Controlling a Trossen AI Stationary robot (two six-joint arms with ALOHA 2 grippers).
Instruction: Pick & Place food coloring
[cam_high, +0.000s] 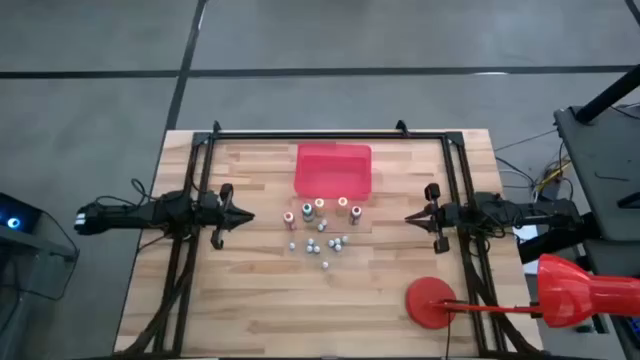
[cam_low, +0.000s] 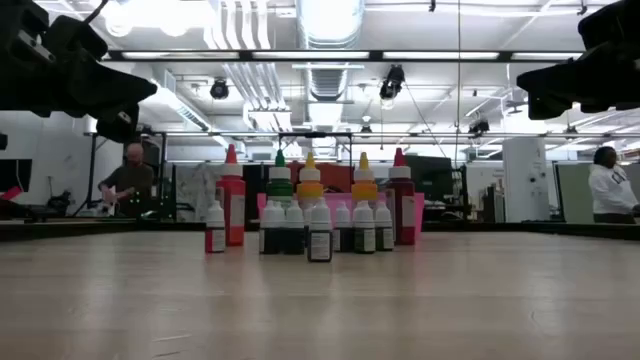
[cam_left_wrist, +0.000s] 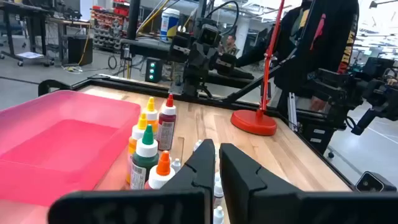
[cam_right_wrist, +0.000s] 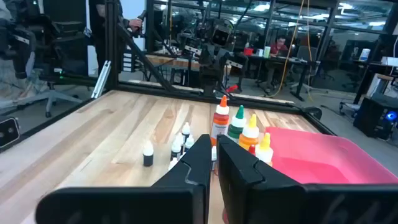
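On the wooden bench (cam_high: 250, 290), near its middle, stands the food coloring (cam_high: 320, 228): a row of taller bottles with coloured tips, and in front of them a loose group of smaller bottles with white caps. Just behind the bottles lies a red tray (cam_high: 333, 170), close to the far edge of the bench. None of the bottles is inside the tray. The left end effector (cam_high: 247, 215) hangs above the bench at the left side, well apart from the bottles, with its fingers pressed together and nothing between them. The right end effector (cam_high: 411, 217) is at the right side, also well apart, its fingers pressed together and empty. A red round stand (cam_high: 430, 301) sits near the front right corner of the bench.
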